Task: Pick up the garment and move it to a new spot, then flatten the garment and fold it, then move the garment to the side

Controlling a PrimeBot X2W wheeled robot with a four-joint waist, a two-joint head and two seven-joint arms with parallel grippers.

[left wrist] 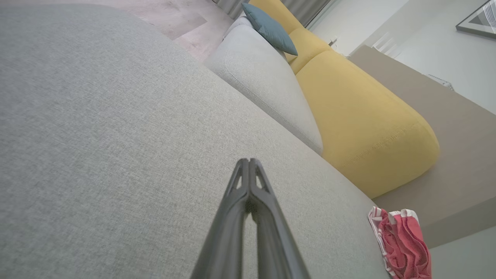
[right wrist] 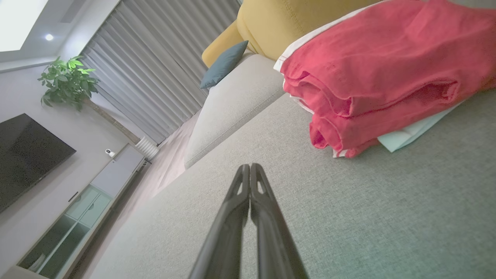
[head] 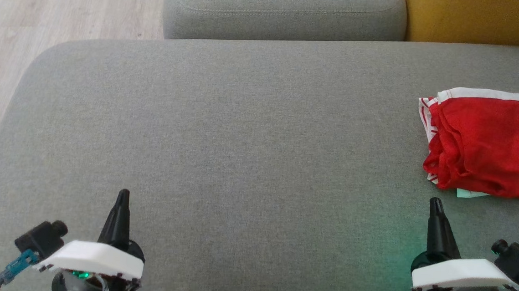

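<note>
Head cam first: I'm looking down at the big grey fabric seat cushion (head: 241, 139). The red cloth garment (head: 488, 143) with white striped trim is lying in a loosely folded bundle at that cushion's right edge. A pale green scrap (head: 471, 193) is poking out from under the bundle's near side. The left gripper (head: 123, 195) is sitting over the cushion's near left part with its fingers pressed together, gripping nothing. The right gripper (head: 435, 204) is doing the same at the cushion's near right, with its tip pointing at the garment from near it and not touching.

Left wrist cam: the left gripper (left wrist: 249, 161) is pointing across bare cushion, clenched tip to tip and empty. The garment (left wrist: 403, 244) is showing at the cushion's edge, well apart from these fingers. A mustard-yellow upholstered seat (left wrist: 360, 124) is butting against the cushion's far side.

Right wrist cam: the right gripper (right wrist: 250, 166) is also squeezed closed on nothing. The garment (right wrist: 387, 69) is resting on the cushion just beyond the tips, its folded red layers facing me. A grey pleated curtain (right wrist: 155, 69) is hanging past the cushion.
</note>
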